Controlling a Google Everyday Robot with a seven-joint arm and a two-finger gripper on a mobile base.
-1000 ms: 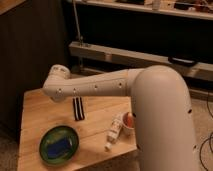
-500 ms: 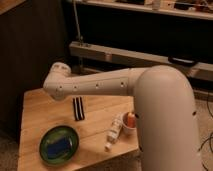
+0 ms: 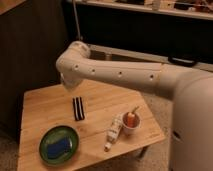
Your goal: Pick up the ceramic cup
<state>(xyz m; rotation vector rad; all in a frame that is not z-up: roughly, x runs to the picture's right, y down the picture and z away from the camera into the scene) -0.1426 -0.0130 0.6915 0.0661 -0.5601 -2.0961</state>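
Elbow (image 3: 74, 59) risen toward 1 o'clock; tool (image 3: 78, 108) raised and shifted, over desk (image 3: 45, 107) middle. I can't tell how open; nothing in it. Cup (image 3: 131, 120) on desk, 3 o'clock of tool, well apart. Reach hardly begun.

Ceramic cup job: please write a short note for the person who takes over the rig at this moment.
Gripper: hangs over the middle of the table, apart from the cup.
Cup: upright on the table, beside the white tube; the green plate lies farther off.
Done: nothing yet, cup not grasped.
Left: bring gripper to cup, grasp, lift.
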